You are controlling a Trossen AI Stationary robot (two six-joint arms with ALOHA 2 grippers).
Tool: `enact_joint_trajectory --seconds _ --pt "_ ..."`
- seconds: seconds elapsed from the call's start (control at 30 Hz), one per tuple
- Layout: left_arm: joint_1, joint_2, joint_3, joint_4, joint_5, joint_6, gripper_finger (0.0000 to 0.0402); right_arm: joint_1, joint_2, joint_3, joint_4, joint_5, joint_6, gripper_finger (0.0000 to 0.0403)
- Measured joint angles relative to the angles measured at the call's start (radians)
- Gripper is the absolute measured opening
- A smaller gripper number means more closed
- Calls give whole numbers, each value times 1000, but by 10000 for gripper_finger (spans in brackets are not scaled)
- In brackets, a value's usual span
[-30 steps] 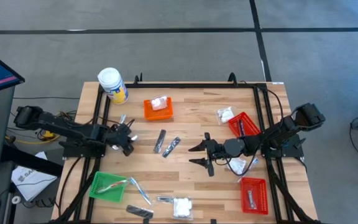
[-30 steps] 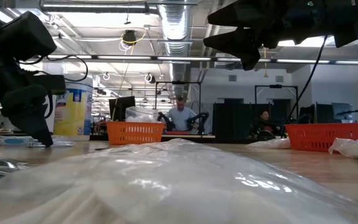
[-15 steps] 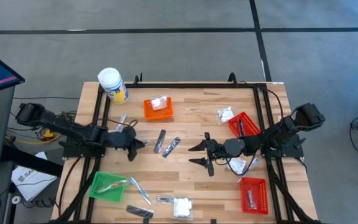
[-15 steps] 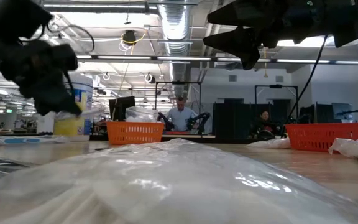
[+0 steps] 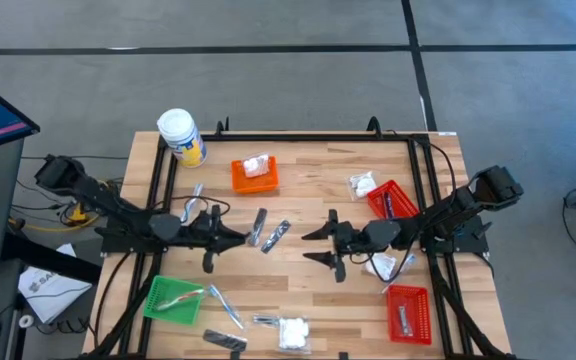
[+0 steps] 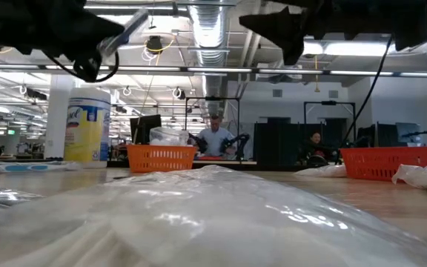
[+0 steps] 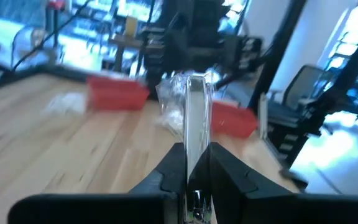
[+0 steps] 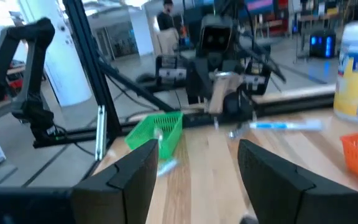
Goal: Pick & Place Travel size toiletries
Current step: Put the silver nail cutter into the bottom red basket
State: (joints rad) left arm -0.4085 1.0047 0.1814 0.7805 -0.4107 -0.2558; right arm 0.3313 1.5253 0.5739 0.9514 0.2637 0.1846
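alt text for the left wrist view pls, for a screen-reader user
The left gripper is shut on a thin clear-wrapped stick, held upright between its dark fingers above the wooden table. Beyond, blurred, sit two red baskets and a white packet.

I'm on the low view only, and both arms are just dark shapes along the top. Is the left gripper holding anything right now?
Observer: Yes. The left wrist view shows the left gripper shut on a slim clear-wrapped stick that juts out past its fingertips.
Operator: Where is it over the table?
Observer: From above, it is on the left half, between the green basket and the orange basket, right beside two dark sachets.
Operator: And the right gripper?
Observer: The right gripper is open and empty near the table's middle, pointing toward the left one.
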Motion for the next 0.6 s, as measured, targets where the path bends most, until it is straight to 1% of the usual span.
enact_joint_trajectory --seconds 0.2,0.43,0.53,0.6 --pt "-6 182 0 255 0 56 37 14 0 0 59 0 -75 214" --pt "-6 421 4 628 24 111 37 23 0 0 71 0 -93 214" --pt "-6 497 24 712 26 117 37 29 0 0 80 0 -107 214" --pt "-5 536 48 728 41 117 37 35 0 0 83 0 -110 214"
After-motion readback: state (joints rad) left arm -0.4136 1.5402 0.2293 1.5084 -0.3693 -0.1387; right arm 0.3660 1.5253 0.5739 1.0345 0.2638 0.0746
